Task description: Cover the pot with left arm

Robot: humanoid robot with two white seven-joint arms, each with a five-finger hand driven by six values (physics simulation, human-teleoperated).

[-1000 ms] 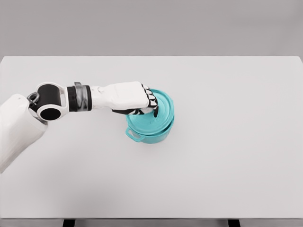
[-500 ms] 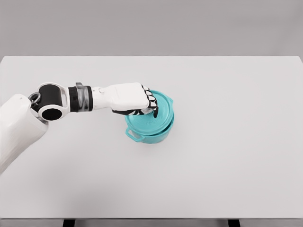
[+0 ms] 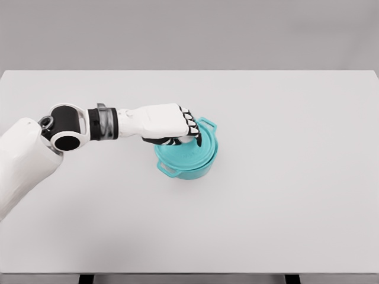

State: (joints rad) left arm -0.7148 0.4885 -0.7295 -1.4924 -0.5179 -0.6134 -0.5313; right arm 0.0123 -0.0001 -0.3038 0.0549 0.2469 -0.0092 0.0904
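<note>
The left arm is stretched from the lower left toward the middle, with the wrist held level. The left hand [image 3: 169,123] is turned palm down, its fingers [image 3: 192,127] curled downward.

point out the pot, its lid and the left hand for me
pot [image 3: 192,172], head view, front wall below the lid
lid [image 3: 185,155], head view, flat teal top
left hand [image 3: 167,122], head view, white back of the hand
</note>
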